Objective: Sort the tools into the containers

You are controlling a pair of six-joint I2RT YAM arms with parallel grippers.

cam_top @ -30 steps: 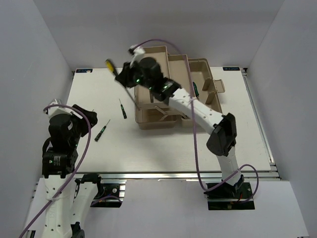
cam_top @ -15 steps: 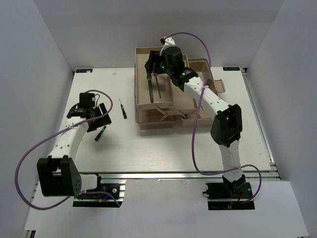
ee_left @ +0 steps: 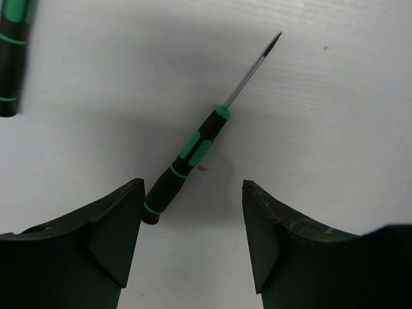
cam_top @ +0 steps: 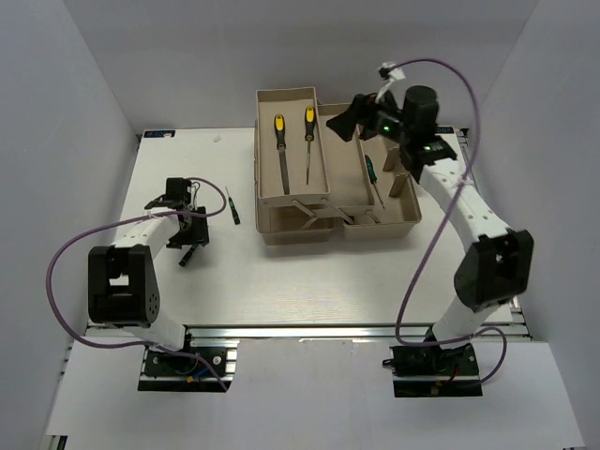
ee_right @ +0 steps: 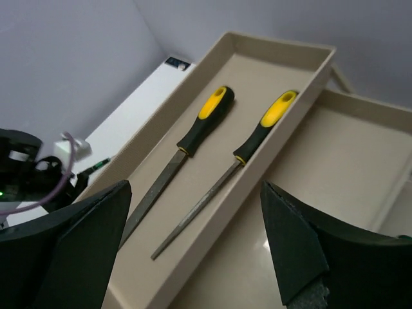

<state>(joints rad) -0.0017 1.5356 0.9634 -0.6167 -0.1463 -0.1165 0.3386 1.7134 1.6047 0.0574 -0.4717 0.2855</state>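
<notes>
Pickup looks like the job here. The left claw [ee_left: 193, 193] hangs spread and empty over a screwdriver [ee_left: 187, 158] lying on the table [ee_left: 322, 96]. The butt of its handle sits just inside one finger and well off the other, and the shaft slants away past the fingertips.

To do it well, I'd slide the claw along until the thick green-banded part lies midway between the fingers. Then turn the wrist so they close square across the handle, and drop straight down before pinching. Grabbed at the butt, it would likely swing or slip. A second screwdriver [ee_left: 14, 51] lies off to the claw's side and should stay clear.

The right claw [ee_right: 196, 187] is spread wide and empty too, above the tray [ee_right: 302, 48], where two files [ee_right: 193, 138] lie ahead of its fingertips.
</notes>
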